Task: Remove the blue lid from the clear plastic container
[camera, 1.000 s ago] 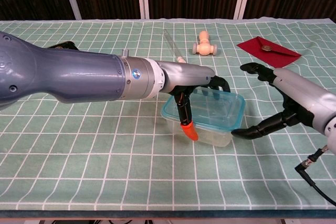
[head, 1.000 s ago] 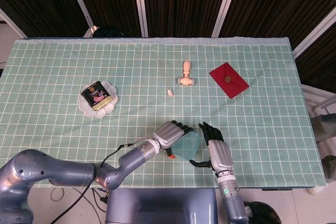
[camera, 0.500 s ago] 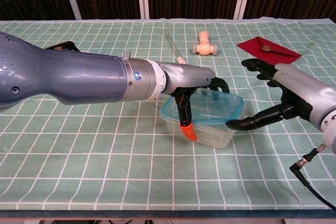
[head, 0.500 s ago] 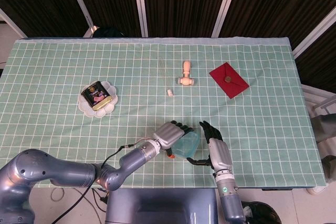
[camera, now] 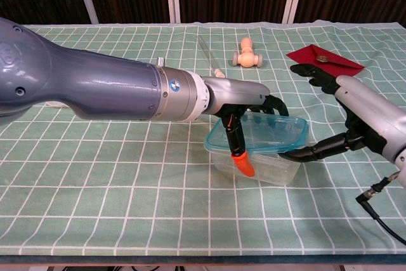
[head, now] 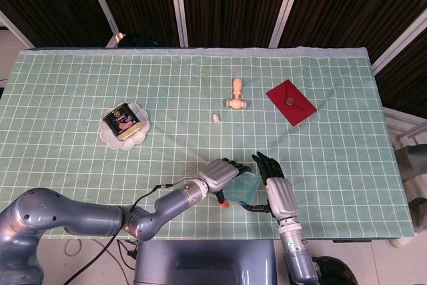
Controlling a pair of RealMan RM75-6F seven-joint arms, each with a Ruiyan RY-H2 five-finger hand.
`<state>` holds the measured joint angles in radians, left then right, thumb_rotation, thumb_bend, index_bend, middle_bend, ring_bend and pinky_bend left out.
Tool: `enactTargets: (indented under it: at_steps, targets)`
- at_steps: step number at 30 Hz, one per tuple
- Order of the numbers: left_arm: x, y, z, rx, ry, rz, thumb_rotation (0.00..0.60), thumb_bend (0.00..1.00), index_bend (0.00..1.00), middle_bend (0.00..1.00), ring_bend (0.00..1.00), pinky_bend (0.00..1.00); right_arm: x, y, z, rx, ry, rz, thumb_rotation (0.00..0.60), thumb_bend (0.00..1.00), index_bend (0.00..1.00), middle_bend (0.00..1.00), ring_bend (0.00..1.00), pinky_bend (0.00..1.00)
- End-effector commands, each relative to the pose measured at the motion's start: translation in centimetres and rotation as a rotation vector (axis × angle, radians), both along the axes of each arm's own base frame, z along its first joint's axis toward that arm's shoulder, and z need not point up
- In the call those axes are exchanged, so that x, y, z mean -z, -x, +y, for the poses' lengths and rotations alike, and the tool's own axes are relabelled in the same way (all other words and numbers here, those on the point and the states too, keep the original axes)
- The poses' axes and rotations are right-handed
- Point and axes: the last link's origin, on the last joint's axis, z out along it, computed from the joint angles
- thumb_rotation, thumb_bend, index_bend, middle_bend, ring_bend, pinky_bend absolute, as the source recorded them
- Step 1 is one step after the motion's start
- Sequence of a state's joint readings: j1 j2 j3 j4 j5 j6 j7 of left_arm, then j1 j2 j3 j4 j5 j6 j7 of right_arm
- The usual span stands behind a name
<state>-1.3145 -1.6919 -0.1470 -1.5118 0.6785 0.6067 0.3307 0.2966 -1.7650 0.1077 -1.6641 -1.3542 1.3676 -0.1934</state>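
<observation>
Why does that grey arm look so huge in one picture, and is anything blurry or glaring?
Chest view: the left arm sits close to the camera, so it looms large; both pictures look sharp. Head view: even light, soft shadows on the tablecloth. The clear container shows only faint shine.

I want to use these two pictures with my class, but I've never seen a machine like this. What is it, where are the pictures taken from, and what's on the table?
It is a robot with two metal arms ending in hands with fingers. One picture looks down from its head, the other from its chest. The left hand grips the blue lid of a clear plastic container; the right hand touches the container's side. Further back on the green checked cloth lie a red envelope, a small wooden toy and a tin on a white dish.
</observation>
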Motion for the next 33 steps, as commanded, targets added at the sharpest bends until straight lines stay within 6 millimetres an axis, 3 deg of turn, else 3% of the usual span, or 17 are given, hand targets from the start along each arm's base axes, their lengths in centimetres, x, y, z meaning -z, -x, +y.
enactTargets:
  at_steps: [1, 13, 18, 22, 33]
  targets:
    - [-0.06, -0.03, 0.05, -0.006, 0.001, -0.004, 0.6, 0.0, 0.12, 0.15, 0.16, 0.31, 0.06, 0.19, 0.0, 0.004, 0.002, -0.001, 0.6, 0.15, 0.0, 0.0, 0.0, 0.0]
    - [-0.18, 0.17, 0.29, 0.002, -0.015, 0.015, 0.6, 0.0, 0.0, 0.02, 0.06, 0.22, 0.13, 0.4, -0.18, 0.025, 0.001, -0.01, 0.6, 0.15, 0.01, 0.0, 0.0, 0.0]
    - [-0.53, 0.01, 0.51, 0.008, -0.035, 0.015, 0.6, 0.0, 0.0, 0.0, 0.0, 0.16, 0.01, 0.54, -0.32, 0.038, 0.006, -0.02, 0.6, 0.16, 0.24, 0.0, 0.0, 0.0]
    - [-0.68, 0.04, 0.55, 0.004, -0.042, 0.012, 0.6, 0.0, 0.0, 0.0, 0.0, 0.15, 0.0, 0.52, -0.32, 0.045, 0.008, -0.026, 0.6, 0.24, 0.39, 0.0, 0.0, 0.0]
    - [-0.9, 0.15, 0.57, 0.001, -0.046, 0.007, 0.6, 0.0, 0.0, 0.0, 0.0, 0.15, 0.06, 0.29, -0.21, 0.05, 0.009, -0.036, 0.6, 0.36, 0.53, 0.02, 0.0, 0.0]
